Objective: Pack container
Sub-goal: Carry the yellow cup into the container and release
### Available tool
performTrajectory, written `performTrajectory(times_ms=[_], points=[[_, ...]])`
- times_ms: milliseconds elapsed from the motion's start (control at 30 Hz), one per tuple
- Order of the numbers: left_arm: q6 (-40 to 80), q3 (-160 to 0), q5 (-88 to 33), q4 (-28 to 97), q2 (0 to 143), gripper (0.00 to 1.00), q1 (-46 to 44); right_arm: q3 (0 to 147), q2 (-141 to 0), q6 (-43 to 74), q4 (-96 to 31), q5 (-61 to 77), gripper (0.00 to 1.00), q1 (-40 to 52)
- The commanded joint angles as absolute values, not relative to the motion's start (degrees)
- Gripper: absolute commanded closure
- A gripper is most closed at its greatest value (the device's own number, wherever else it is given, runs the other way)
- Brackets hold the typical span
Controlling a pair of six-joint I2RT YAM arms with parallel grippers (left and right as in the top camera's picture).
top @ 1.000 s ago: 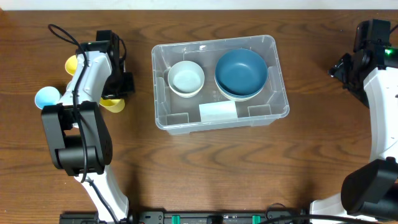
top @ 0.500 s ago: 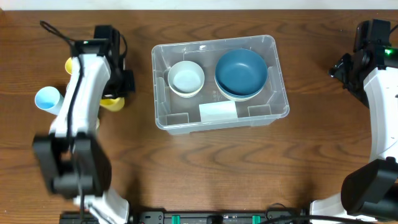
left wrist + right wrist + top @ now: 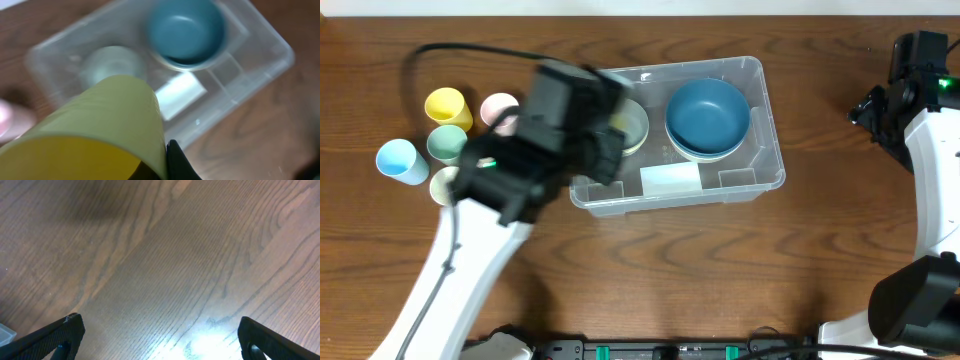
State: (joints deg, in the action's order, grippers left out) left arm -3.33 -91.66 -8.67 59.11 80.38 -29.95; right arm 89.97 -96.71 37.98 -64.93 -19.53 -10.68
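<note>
A: What is shown from overhead?

B: The container (image 3: pixel 772 160) is found at the centre of the table (image 3: pixel 650 260). Inside it, a blue bowl (image 3: pixel 708 115) is set toward 3 o'clock and a white bowl (image 3: pixel 636 125) toward 9 o'clock. A pale label (image 3: pixel 670 180) is seen on the base at 6 o'clock. The left arm (image 3: pixel 520 170) is shown blurred across the container's 9 o'clock wall, and the white bowl is partly covered by it.

A: And beside the container?

B: At 9 o'clock, cups are stood on the table: a yellow cup (image 3: pixel 445 105), a pink cup (image 3: pixel 500 108), a green cup (image 3: pixel 447 143) and a blue cup (image 3: pixel 398 160). A pale cup (image 3: pixel 443 180) is largely hidden by the arm. The right arm (image 3: pixel 920 100) is seen at the table's 3 o'clock edge, well apart from the container.

A: What is given by the left wrist view?

B: A held cup (image 3: pixel 100 125), yellow, is shown filling the lower left. It is clamped by the left gripper (image 3: pixel 115 165). One dark finger (image 3: pixel 175 160) is seen against its 3 o'clock side, and the other is seen inside it. Beneath, the container is seen blurred, with the blue bowl at 1 o'clock and the white bowl at 11 o'clock.

A: And the right wrist view?

B: The right gripper (image 3: pixel 160 335) is shown with its fingers (image 3: pixel 70 330) spread wide, at 7 and 5 o'clock, over bare wood.
</note>
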Motion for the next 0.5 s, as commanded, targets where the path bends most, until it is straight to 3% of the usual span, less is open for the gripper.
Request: performTrajectory(times_ms=[0, 467], points=[[-7.51, -91.35, -10.31, 58.48, 86.15, 0.94, -34.48, 90.08, -96.71, 38.74, -64.97, -20.53, 0.01, -10.92], [-7.27, -91.35, -13.41, 53.67, 109.84, 0.94, -37.71, 90.11, -96.71, 38.74, -64.97, -20.51, 0.01, -10.92]])
